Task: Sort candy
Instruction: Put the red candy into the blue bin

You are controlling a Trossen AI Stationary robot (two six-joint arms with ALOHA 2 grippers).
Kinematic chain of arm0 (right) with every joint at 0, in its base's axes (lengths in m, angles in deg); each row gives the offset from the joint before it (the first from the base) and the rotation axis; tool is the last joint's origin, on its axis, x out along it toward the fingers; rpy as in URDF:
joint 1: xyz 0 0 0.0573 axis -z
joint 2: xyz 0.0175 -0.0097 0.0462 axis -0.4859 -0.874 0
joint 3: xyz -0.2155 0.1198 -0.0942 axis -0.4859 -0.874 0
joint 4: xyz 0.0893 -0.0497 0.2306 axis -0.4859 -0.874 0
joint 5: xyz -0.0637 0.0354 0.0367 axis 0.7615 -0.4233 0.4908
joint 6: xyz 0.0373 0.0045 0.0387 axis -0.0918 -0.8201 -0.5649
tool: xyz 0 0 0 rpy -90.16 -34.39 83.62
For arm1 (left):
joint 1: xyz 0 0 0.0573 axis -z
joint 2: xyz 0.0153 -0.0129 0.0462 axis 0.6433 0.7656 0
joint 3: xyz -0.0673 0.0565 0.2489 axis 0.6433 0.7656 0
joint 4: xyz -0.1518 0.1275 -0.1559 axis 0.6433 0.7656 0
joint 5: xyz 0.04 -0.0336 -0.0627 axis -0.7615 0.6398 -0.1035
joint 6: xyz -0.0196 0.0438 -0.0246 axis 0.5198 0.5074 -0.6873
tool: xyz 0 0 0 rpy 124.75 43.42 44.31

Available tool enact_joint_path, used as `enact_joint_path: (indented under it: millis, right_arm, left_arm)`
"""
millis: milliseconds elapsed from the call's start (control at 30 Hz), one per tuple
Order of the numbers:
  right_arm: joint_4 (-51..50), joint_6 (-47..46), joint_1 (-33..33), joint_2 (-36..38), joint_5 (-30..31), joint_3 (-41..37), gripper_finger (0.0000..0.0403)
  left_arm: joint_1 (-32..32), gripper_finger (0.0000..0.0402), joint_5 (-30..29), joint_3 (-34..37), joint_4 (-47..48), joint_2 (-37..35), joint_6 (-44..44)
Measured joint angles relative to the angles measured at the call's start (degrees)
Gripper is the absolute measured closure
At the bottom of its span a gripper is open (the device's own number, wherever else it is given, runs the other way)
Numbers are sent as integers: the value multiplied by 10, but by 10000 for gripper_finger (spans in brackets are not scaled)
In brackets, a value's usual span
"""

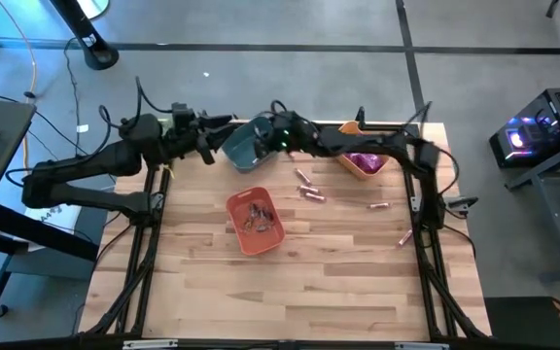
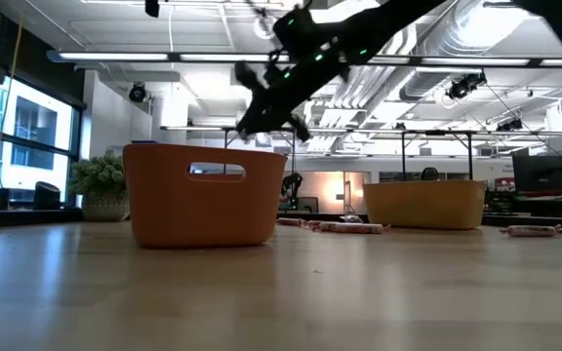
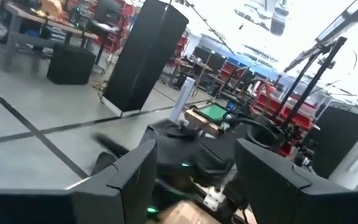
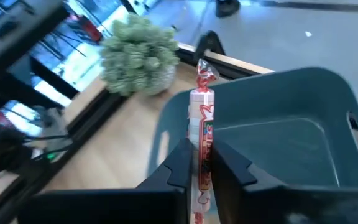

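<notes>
The right jaws (image 4: 199,163) are clamped on a slim pink stick candy (image 4: 200,134), holding it upright just above the near rim of the teal bin (image 4: 303,118) at the far edge of the desk (image 1: 309,272); the bin's floor looks bare where it shows, so this may be the first piece headed there. The green plant ball (image 4: 137,54) sits just beside that bin. The left jaws (image 3: 194,168) stand half open and hold nothing, waiting near the far left of the desk and pointing toward the right arm. Farther out, the orange bin (image 1: 255,222) at mid-desk already holds several small dark pieces, and the yellow bin (image 1: 350,163) to the right holds shiny magenta packets. Loose pink sticks (image 1: 309,192) still lie scattered between and to the right of those bins, so the sorting seems well under way, with the sticks left to clear.
</notes>
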Motion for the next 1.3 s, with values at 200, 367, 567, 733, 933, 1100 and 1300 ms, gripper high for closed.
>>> enact_joint_path:
  millis: [200, 367, 567, 733, 933, 1100, 1300]
  right_arm:
    - [-92, -9, 22, -86, -6, 124, 329]
    - [-117, 12, 29, -102, -6, 154, 259]
    - [-216, 95, 38, -63, -34, 154, 196]
    - [-396, 196, 26, -20, -38, 147, 187]
    - [-431, 172, 1, 8, 4, 31, 196]
    - [-324, 83, 5, 10, 0, -72, 207]
    - [-283, 36, 5, 8, 16, -117, 224]
  left_arm:
    - [17, 193, 0, 0, 11, 2, -14]
    - [25, 193, -10, 0, 32, 3, -15]
    - [25, 193, -10, 0, 41, 3, -11]
    - [25, 193, -9, 0, 41, 3, -12]
    - [25, 193, -9, 0, 39, 3, -20]
    - [25, 193, -9, 0, 39, 3, -28]
    - [25, 193, -9, 0, 39, 3, -30]
